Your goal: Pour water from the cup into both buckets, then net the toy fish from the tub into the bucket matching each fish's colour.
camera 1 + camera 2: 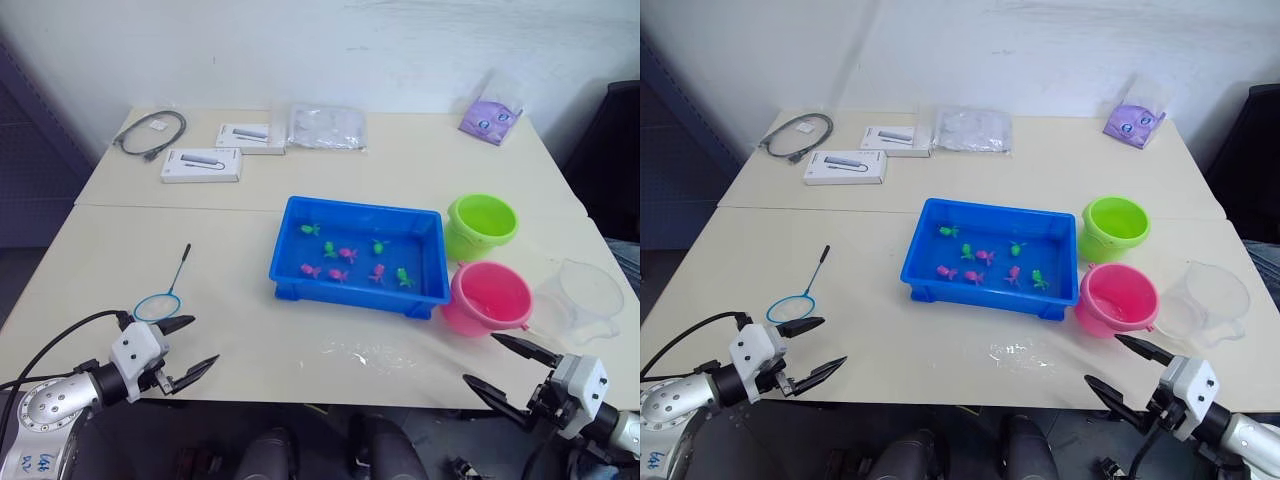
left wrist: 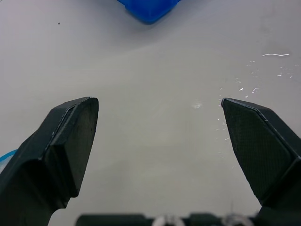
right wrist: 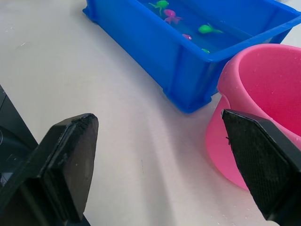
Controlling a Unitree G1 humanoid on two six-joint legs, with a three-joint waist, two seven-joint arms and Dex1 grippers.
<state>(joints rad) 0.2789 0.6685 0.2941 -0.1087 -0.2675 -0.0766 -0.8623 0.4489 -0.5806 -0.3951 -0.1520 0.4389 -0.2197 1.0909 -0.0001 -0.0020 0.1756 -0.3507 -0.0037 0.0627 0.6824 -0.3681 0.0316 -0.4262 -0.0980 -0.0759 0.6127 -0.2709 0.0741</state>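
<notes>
A shallow rectangular bright blue plastic tub [image 1: 300, 265] sits near the middle of the pale bench [image 1: 250, 330], with water in it and a scatter of tiny green and pink plastic toy fish [image 1: 345, 255] inside. Just beside the tub's right end stand two small round plastic buckets: the lime green bucket [image 1: 480, 225] toward the far side and the pink bucket [image 1: 487, 298] nearer the front edge, the two close together, the pink one almost touching the tub's front right corner. To the right of the pink bucket, close to the bench's right edge, stands the clear see-through plastic cup [image 1: 585, 298] with its wide round mouth. On the left part of the bench, well apart from the tub, lies the small round net [image 1: 158, 306] with a light blue rim and thin dark stick handle, the stick pointing toward the far side. The left pincer [image 1: 190, 350] hovers at the front edge just beside the net's hoop, its two black fingers spread wide and grasping nothing. The right pincer [image 1: 510, 370] hangs at the front edge near the pink bucket, likewise released and holding nothing. A patch of spilled droplets [image 1: 365, 352] glistens in front of the tub. Along the far edge lie two white boxes [image 1: 202, 165], a coiled grey cable [image 1: 150, 132], a clear plastic bag [image 1: 327, 126] and a purple packet [image 1: 490, 117].
</notes>
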